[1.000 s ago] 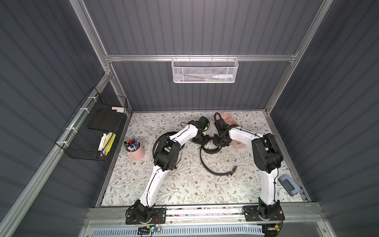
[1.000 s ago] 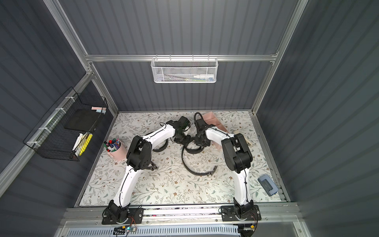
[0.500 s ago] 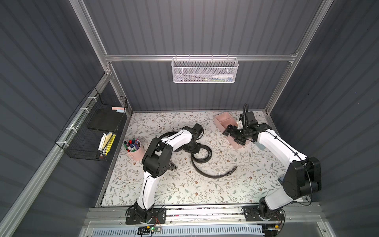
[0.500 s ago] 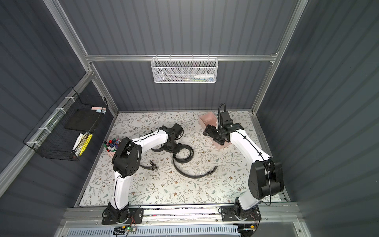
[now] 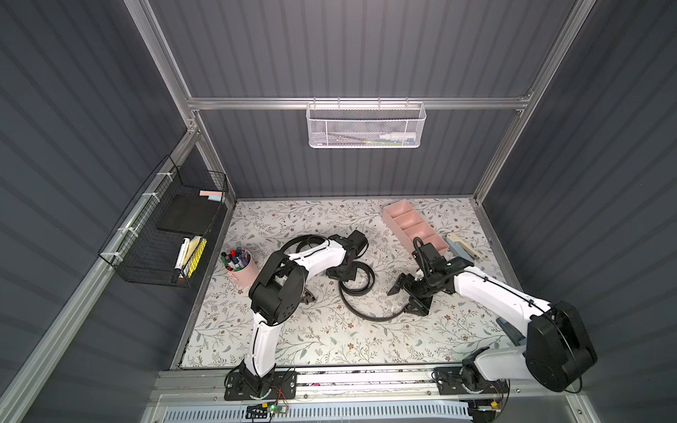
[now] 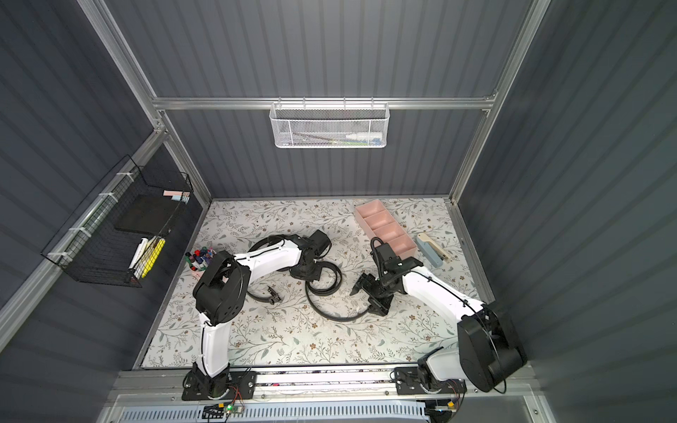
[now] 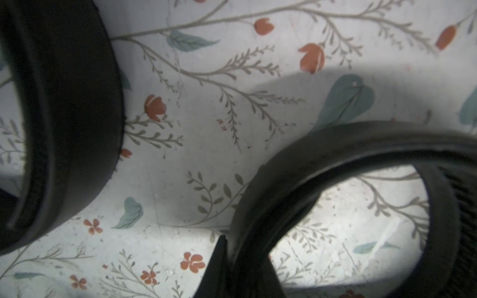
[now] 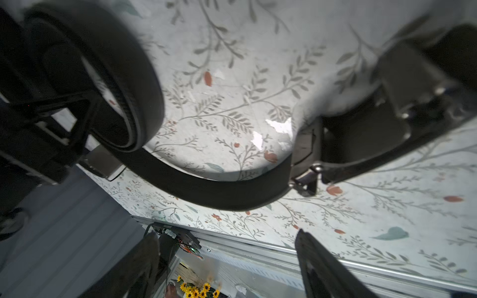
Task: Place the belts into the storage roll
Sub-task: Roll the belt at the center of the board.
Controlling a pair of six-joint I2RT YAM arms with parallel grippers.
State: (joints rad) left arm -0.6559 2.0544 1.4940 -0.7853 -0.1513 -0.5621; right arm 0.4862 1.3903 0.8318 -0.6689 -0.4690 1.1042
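One belt (image 5: 366, 315) lies mid-mat as a small coil with a long tail curving right; its buckle (image 8: 305, 154) shows in the right wrist view. My left gripper (image 5: 344, 273) is shut on the coil's strap (image 7: 309, 160). The right gripper (image 5: 404, 298) stands open just above the tail's end, nothing between its fingers (image 8: 322, 265). A second belt (image 5: 306, 240) loops behind the left arm, and its buckle end (image 6: 273, 295) lies in front of the arm. The storage roll (image 5: 414, 229), a pink tray of square compartments, sits at the back right with nothing in it.
A pink cup of markers (image 5: 240, 265) stands at the mat's left edge. A stapler (image 5: 463, 247) lies beside the tray's near end. A blue-grey object (image 5: 509, 326) is partly hidden under the right arm. Wire baskets hang on the left and back walls.
The left gripper has dragged the coiled belt toward the front. The right gripper swung out to the tray, then came back to the belt's tail end, and now stands wide open.
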